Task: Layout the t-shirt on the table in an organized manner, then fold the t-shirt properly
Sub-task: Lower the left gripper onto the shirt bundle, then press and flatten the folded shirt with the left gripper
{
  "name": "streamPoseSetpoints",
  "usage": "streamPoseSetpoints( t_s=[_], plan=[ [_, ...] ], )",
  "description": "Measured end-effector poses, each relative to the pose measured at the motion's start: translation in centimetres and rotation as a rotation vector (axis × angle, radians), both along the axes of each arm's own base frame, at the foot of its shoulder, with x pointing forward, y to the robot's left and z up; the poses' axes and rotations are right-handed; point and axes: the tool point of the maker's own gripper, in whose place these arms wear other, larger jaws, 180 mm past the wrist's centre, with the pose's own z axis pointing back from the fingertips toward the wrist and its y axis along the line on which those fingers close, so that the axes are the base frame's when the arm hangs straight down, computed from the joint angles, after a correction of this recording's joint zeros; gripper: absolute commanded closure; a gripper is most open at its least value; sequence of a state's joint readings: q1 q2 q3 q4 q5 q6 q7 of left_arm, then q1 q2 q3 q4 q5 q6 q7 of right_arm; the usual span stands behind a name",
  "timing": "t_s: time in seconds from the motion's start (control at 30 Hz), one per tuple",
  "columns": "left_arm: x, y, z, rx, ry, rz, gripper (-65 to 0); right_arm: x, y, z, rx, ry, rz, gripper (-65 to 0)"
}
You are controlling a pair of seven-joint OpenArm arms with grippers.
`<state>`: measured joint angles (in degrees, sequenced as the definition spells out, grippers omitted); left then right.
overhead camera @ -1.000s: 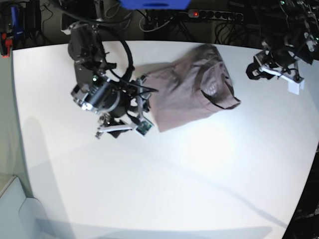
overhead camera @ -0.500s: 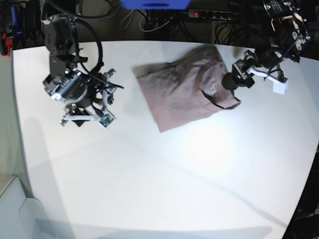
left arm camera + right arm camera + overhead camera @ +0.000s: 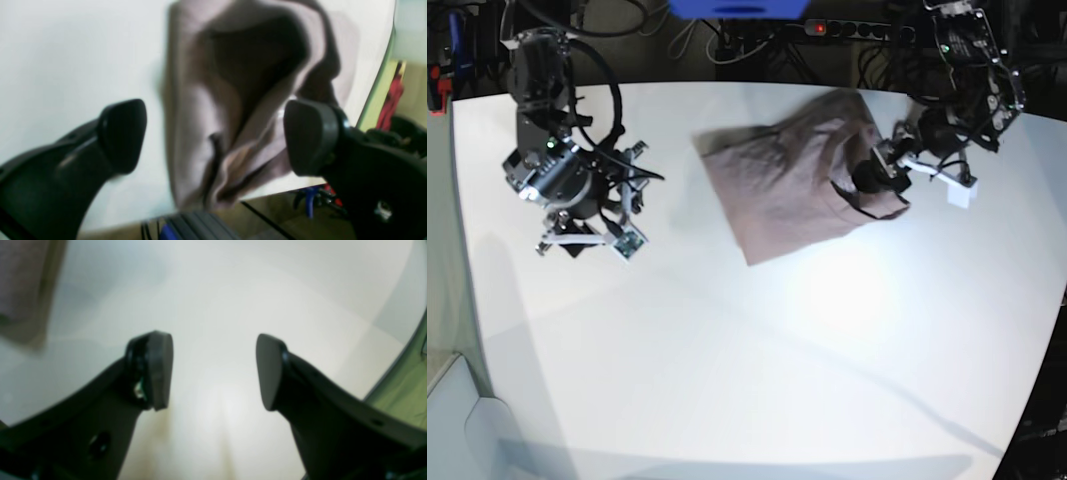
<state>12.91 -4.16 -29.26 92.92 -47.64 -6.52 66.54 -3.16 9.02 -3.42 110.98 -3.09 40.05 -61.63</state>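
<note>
Two claws: left claw [image 3: 213, 136] gaped wide over shirt [image 3: 797, 185], gripping nothing; right claw [image 3: 213, 370] open, empty
Shirt: bunched on surface [image 3: 757, 360], far side
Advice: pinch one layer's edge, pull flat

Both arms were black, jointed units with exposed black cables looping from their housings. The right arm [image 3: 562, 175] carried a small green indicator light and white brackets near the table [image 3: 747, 360] surface. The left gripper [image 3: 213, 136] and right gripper [image 3: 213, 370] bore rounded matte-black pads; one screw hole showed.
</note>
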Motion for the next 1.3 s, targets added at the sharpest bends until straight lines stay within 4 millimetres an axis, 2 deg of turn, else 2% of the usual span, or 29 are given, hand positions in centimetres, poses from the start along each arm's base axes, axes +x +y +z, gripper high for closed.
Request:
streamPoseSetpoints(
  t_s=[0.07,0.13,0.17,0.27,0.33,0.37,0.47,0.5,0.6,0.77,0.93,1.03,1.2,1.3],
  plan=[
    [0.8,-0.8,-0.4,0.013,-0.015,-0.039,-63.4,0.1,0.0,0.1,0.001,-0.005,0.001,-35.8],
    [1.7,-1.3,-0.8,0.029,-0.055,-0.058,-57.2,0.2,0.0,0.1,0.001,-0.006,0.002,-35.8],
    [2.1,-1.5,-1.1,0.043,-0.077,-0.064,-50.8,0.2,0.0,0.2,0.001,-0.008,0.001,-35.7],
    [3.0,-2.7,-2.4,0.079,-0.089,-0.116,-24.6,0.8,-0.3,0.7,-0.001,-0.025,-0.005,-35.6],
    [3.7,-3.7,-3.3,0.096,-0.077,-0.161,-5.0,1.5,-1.9,1.5,0.000,-0.052,-0.049,-35.6],
    [4.1,-4.1,-3.4,0.097,-0.078,-0.174,0.0,1.6,-3.1,1.6,-0.013,-0.054,-0.080,-35.6],
    [5.5,-5.3,-3.7,0.147,-0.086,-0.245,-1.8,2.1,-6.4,2.6,-0.034,-0.080,-0.177,-35.6],
    [6.0,-5.9,-3.6,0.177,-0.093,-0.286,-0.3,2.2,-7.5,2.9,-0.034,-0.093,-0.207,-35.6],
    [8.0,-7.8,-3.1,0.341,-0.128,-0.464,-0.2,2.1,-11.5,4.1,-0.081,-0.122,-0.292,-35.6],
    [10.8,-10.1,-1.8,0.618,-0.222,-0.762,-0.2,1.3,-14.6,5.1,-0.104,-0.142,-0.377,-35.6],
    [13.1,-12.5,-0.4,0.862,-0.404,-1.033,-0.1,0.6,-16.6,5.4,-0.105,-0.151,-0.445,-35.6],
    [14.1,-15.3,1.0,0.935,-0.526,-1.142,-0.1,-0.1,-17.4,5.2,-0.113,-0.141,-0.469,-35.6],
    [14.2,-21.4,3.0,1.023,-0.717,-1.295,-0.1,-0.5,-17.4,4.9,-0.114,-0.131,-0.471,-35.6],
    [13.6,-25.1,3.3,1.060,-0.793,-1.381,-0.1,-0.4,-17.3,5.0,-0.112,-0.135,-0.467,-35.5]
  ],
)
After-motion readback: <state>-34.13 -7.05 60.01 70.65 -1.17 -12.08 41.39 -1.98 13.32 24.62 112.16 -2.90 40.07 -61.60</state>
